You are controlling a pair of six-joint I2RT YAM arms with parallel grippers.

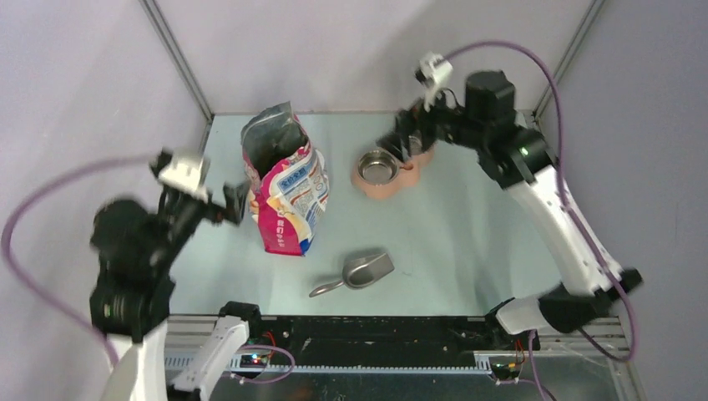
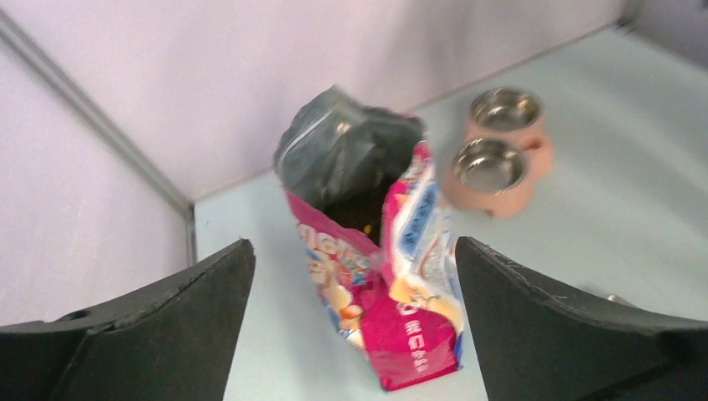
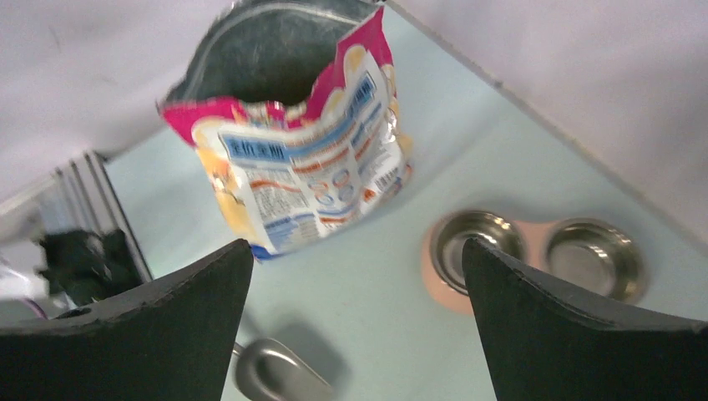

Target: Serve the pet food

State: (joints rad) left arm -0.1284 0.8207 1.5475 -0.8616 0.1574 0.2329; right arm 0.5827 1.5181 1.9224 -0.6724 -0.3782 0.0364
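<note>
A pink, white and blue printed bag (image 1: 288, 188) stands open-topped at the table's left middle. Low inside its mouth, dark-brown pet food (image 2: 361, 214) shows dimly. My left gripper (image 1: 236, 203) hovers just left of the bag, apart from it. In the left wrist view this gripper (image 2: 352, 242) is open and empty, with the bag (image 2: 401, 292) ahead between its fingers. My right gripper (image 1: 403, 139) hangs above the pink double-bowl stand (image 1: 392, 185), open and empty (image 3: 357, 242). A grey metal scoop (image 1: 361, 270) lies on the table near the front, empty.
Both steel bowls (image 3: 467, 246) (image 3: 594, 257) in the pink stand look empty. Walls and frame posts (image 1: 179, 58) close in the back and sides. The arms' black base rail (image 1: 367, 330) runs along the near edge.
</note>
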